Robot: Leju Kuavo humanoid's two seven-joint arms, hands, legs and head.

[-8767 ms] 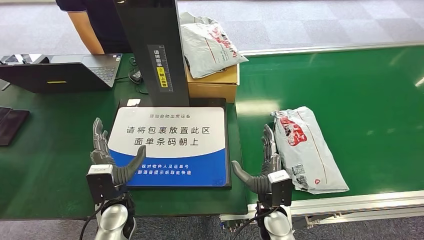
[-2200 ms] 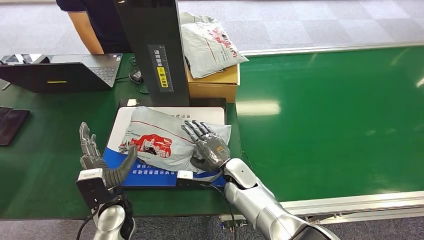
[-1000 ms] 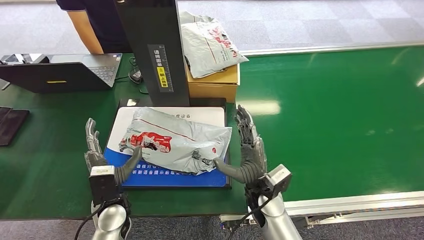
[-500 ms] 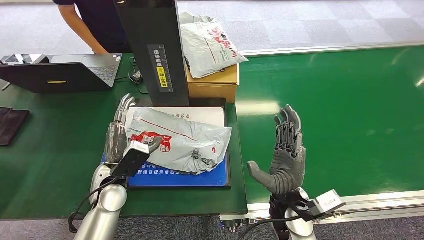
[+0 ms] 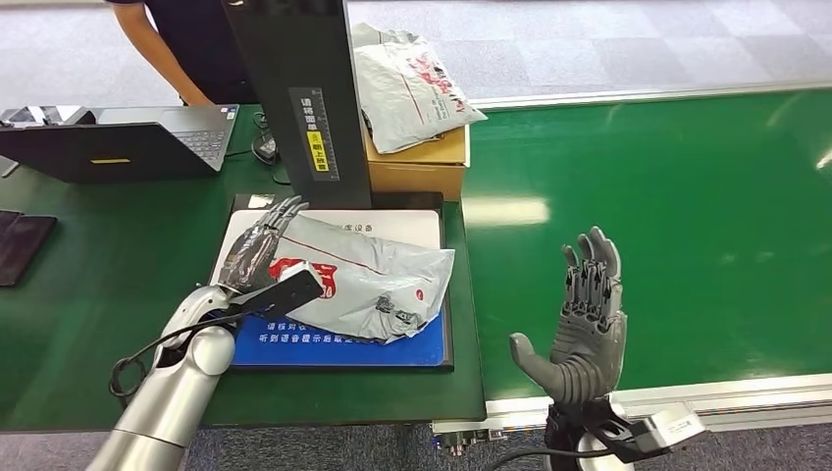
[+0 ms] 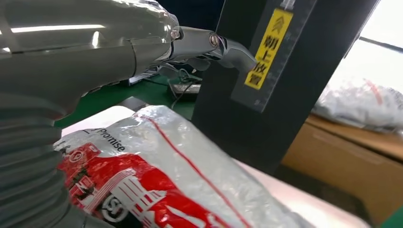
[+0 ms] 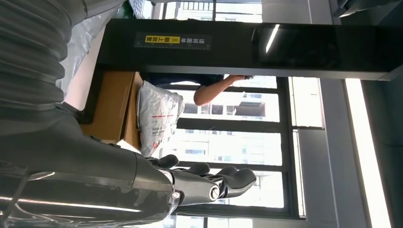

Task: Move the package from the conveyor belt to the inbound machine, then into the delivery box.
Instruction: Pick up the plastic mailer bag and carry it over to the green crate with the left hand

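1. Currently, we find the package (image 5: 363,275) lying on the inbound machine (image 5: 432,343), its long axis running across the plate from the left hand (image 5: 257,253) toward the conveyor belt (image 5: 687,196).
2. We judge the left hand nearer: it is moving just above the package's end, fingers extended, gripping nothing.
3. The right hand (image 5: 581,319) is raised over the belt, released.
4. We read "Promise" on the package; the column's yellow label (image 6: 263,52) reads "朝上放置".
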